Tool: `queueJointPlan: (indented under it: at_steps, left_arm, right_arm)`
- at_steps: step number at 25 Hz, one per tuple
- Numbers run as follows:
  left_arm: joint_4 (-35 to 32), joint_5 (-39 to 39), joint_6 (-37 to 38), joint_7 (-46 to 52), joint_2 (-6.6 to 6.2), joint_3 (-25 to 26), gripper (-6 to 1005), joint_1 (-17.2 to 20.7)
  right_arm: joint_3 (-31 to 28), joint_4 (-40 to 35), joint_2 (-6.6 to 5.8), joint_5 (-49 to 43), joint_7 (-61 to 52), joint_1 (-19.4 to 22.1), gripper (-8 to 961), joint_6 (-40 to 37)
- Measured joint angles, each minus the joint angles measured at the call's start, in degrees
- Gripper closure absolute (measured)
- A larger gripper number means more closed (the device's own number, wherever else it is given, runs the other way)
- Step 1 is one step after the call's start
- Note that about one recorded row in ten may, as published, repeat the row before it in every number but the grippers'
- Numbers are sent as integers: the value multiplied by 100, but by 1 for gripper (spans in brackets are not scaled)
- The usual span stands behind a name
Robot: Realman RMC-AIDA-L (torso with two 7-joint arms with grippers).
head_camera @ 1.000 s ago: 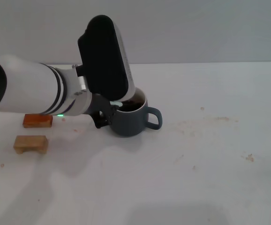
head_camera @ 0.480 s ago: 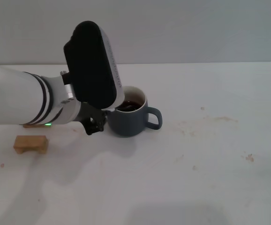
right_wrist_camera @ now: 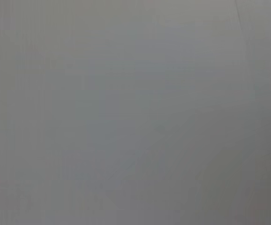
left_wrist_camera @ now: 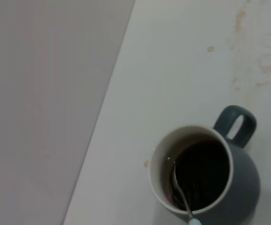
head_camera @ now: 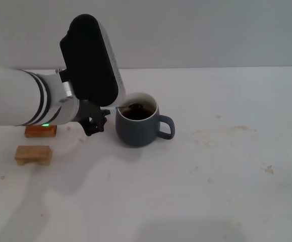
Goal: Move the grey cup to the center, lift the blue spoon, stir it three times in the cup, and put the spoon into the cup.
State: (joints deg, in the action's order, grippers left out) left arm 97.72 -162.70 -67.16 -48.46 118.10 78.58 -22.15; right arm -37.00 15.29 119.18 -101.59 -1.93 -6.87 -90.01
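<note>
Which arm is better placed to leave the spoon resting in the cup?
Left. The left gripper is beside the grey cup, where the blue spoon leans inside; the right arm is out of view.

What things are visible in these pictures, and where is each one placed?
grey cup: one, dark slate-grey with white inside, upright near the table's middle, handle toward the robot's right, dark contents inside.
blue spoon: one, metal bowl with pale blue handle, bowl down in the cup, neck leaning on the rim.
wooden blocks: two, one orange-brown, one pale tan, on the robot's left side, apart from the cup.
table: one, white, with faint brownish stains.
left gripper: one, black, beside the cup on its left, closed on the spoon's handle.
right gripper: not in view.
</note>
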Motion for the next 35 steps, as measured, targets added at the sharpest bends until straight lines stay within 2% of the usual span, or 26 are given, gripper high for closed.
queueJointPlan:
  at_steps: [8, 22, 25, 29, 31, 32, 33, 34, 35]
  left_arm:
    - [-390, -9, 278, -1, 12, 1, 837, -184]
    - [-224, -155, 308, 355, 25, -113, 833, -94]
    - [-99, -172, 413, 393, 25, -155, 710, -17]
    - [407, -194, 932, 563, 18, -157, 547, 312]
    - [794, -219, 1460, 608, 13, -143, 467, 618]
    - [1018, -218, 1844, 640, 11, -130, 427, 830]
    - [1449, -196, 2864, 749, 2, -142, 387, 1361]
    - [1449, -196, 2864, 749, 2, -142, 386, 1361]
    - [1561, -184, 3261, 794, -1, -171, 385, 1560]
  right_arm:
    - [0, 0, 0, 0, 0, 33, 955, -1]
    - [-1, 2, 0, 0, 0, 81, 955, -61]
    - [0, 2, 0, 0, 0, 88, 955, -62]
    - [-1, 2, 0, 0, 0, 110, 954, -71]
    - [-1, 9, 1, 0, 0, 133, 954, -90]
    - [0, 16, 1, 0, 0, 146, 954, -113]
    - [-1, 27, 1, 0, -1, 170, 954, -144]
    - [-1, 27, 1, 0, -1, 170, 954, -144]
    - [0, 33, 0, 0, -1, 185, 954, -163]
